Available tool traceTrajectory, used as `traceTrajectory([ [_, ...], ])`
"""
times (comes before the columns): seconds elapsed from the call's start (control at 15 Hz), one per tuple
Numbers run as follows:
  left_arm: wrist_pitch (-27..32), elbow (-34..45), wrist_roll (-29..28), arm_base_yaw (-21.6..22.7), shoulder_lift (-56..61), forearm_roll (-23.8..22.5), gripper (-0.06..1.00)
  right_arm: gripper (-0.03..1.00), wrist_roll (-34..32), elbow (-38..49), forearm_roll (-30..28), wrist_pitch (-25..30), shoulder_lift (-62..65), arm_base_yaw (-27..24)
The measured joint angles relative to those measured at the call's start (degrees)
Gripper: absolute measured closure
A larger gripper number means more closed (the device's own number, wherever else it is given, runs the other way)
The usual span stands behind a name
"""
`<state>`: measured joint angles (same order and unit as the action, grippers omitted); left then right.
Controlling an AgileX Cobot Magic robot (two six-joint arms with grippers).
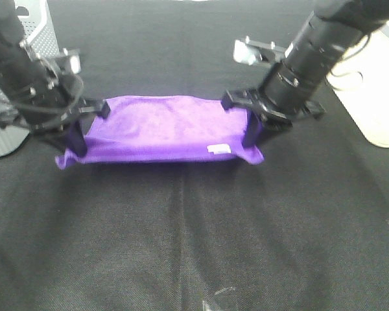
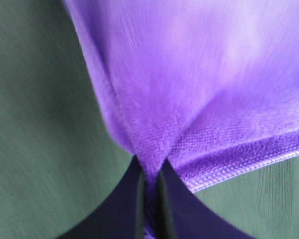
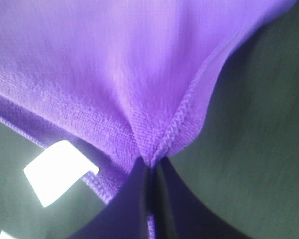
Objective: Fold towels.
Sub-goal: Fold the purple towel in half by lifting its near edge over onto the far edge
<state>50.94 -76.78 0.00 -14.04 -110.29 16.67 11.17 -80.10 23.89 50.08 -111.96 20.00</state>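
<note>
Fingers [image 2: 117, 209] of the left gripper [image 1: 76, 137] are clenched on the purple towel [image 1: 162, 126], pinching its left end into a bunched ridge; the right gripper [image 1: 251, 129] grips the towel's right end just as tightly, with cloth gathered between its dark tips; the towel stretches between the two over the black table [image 1: 181, 246], in the far half, midway between the left and right edges; a white label [image 1: 218, 149] sits at the towel's near right corner, just beside the right gripper.

High view looks down across the table [image 1: 181, 246] from its near edge; wrist views sit close behind left claw [image 2: 149, 174] and right claw [image 3: 150, 168], sharing the towel [image 1: 162, 126].
</note>
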Motion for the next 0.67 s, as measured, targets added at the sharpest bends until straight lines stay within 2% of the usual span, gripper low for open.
traceTrajectory([
  [0.2, -0.3, -8.8, 0.0, 0.4, -3.7, -2.3, 0.94, 0.94, -0.3, -11.6, -3.3, -0.7, -5.6, 0.0],
  [0.47, -0.4, -22.7, 0.0, 0.4, -13.1, -3.7, 0.94, 0.94, -4.2, -30.8, -11.5, 1.1, -16.3, -0.1],
  [0.67, -1.1, -32.1, 0.0, 1.3, -20.2, -4.1, 0.94, 0.94, -4.9, -37.6, -10.9, 1.5, -21.8, -2.3],
])
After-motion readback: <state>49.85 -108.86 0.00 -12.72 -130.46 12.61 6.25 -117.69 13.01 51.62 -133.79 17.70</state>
